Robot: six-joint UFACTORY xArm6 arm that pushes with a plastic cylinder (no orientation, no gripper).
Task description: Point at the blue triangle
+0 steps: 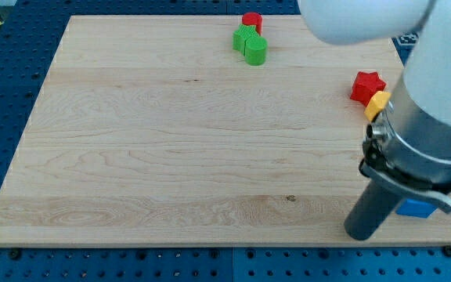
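My tip (363, 234) rests on the wooden board (171, 141) near its bottom right corner. A blue block (416, 208) lies just to the tip's right. The arm hides most of it, so I cannot make out its shape, and I cannot tell whether the tip touches it.
A red star (366, 86) and a yellow block (378, 103) touch each other at the board's right edge, just left of the arm. A red cylinder (252, 21) and a green block (250, 44) sit together at the top edge. The arm's large body covers the right side.
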